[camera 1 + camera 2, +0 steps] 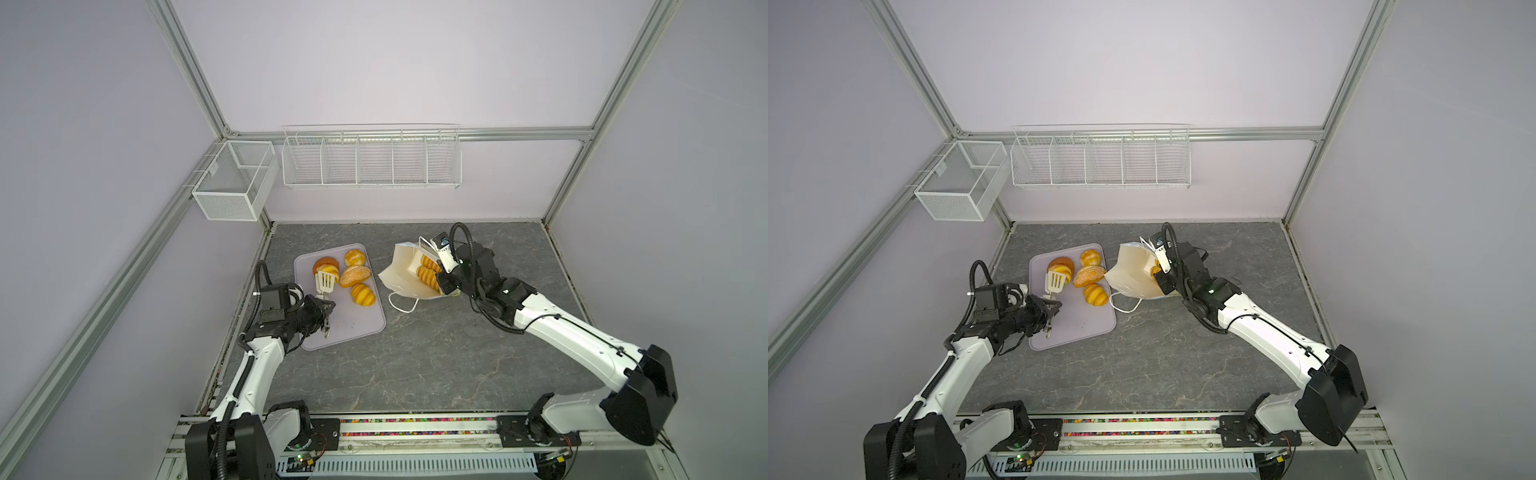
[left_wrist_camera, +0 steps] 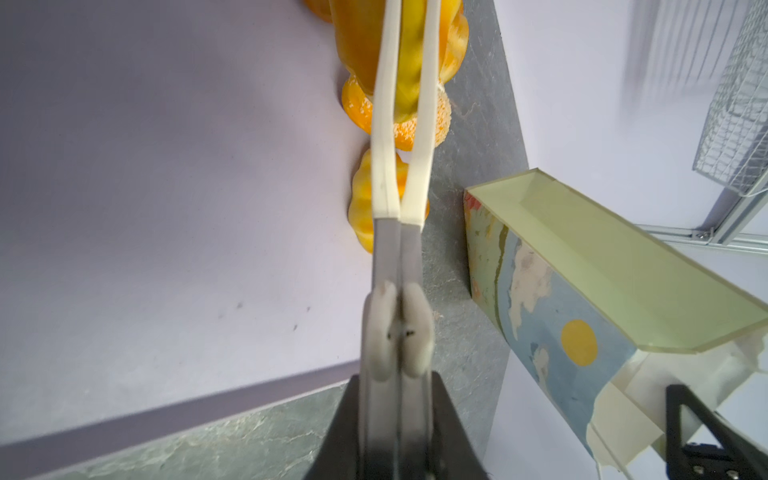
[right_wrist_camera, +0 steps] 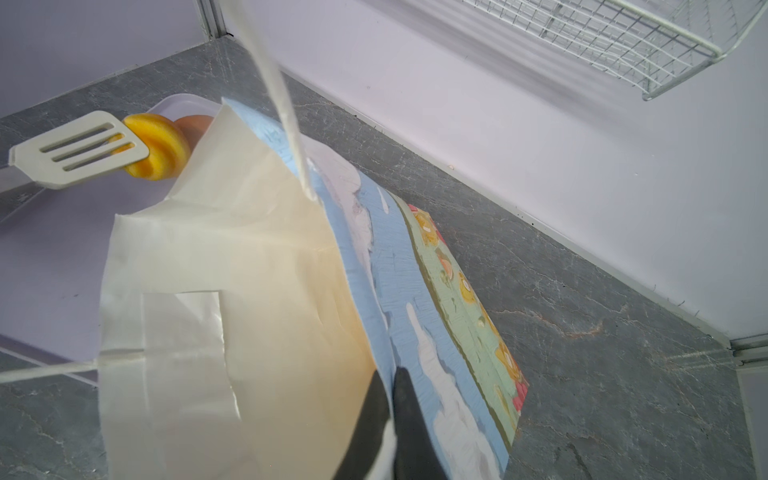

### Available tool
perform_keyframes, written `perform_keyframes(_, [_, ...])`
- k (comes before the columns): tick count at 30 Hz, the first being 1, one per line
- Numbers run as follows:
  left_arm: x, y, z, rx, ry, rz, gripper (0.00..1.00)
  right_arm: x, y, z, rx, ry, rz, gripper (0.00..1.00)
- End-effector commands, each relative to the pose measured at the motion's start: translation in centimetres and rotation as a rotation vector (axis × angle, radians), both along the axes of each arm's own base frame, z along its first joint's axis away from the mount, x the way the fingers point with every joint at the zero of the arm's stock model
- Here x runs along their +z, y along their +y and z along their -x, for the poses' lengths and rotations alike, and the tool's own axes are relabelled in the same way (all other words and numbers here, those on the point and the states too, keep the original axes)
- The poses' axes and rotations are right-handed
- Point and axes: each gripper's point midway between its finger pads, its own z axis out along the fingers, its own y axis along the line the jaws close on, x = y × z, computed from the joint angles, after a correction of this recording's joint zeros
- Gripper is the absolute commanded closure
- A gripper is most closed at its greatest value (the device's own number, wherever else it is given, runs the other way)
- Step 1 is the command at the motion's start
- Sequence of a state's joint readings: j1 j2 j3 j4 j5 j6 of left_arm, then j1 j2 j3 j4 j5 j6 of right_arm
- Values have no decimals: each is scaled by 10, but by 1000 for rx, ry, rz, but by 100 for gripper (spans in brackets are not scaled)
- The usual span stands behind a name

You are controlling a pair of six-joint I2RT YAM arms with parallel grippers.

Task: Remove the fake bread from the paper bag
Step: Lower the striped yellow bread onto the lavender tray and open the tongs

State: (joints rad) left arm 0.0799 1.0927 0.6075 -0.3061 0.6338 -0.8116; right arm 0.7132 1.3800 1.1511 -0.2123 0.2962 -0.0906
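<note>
The paper bag (image 1: 409,274) lies on its side, right of the lilac tray (image 1: 353,324), with its white inside open toward the tray. Two ridged fake breads (image 1: 430,272) show inside it. My right gripper (image 1: 441,286) is shut on the bag's wall (image 3: 249,291), its jaws pinching the paper edge. My left gripper (image 1: 326,309) is shut on white tongs (image 1: 324,284), whose slotted tips clamp a ridged bread (image 1: 329,272) at the tray's far end. A brown round bun (image 1: 325,262), a golden bun (image 1: 354,257), a seeded roll (image 1: 354,275) and a ridged roll (image 1: 363,294) lie on the tray.
A white wire rack (image 1: 372,164) hangs on the back wall, and a mesh basket (image 1: 232,183) is fixed at the back left corner. The bag's cord handle (image 1: 401,303) trails on the grey tabletop between bag and tray. Aluminium frame posts border the table.
</note>
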Motion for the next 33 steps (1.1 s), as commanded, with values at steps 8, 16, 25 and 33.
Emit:
perform_keyframes(8, [12,-6,-42,-43,-96,135,100,8,-5,1,0,-27,-11,93])
perform_keyframes(16, [6,-7,-53,-54,-104,169,100,8,-7,2,-3,-21,-12,93])
perform_keyframes(25, [-27,-4,-26,-19,31,158,92,5,-4,3,4,-6,-23,93])
perform_keyframes(33, [-42,3,-6,19,113,121,78,5,-3,4,11,-7,-27,93])
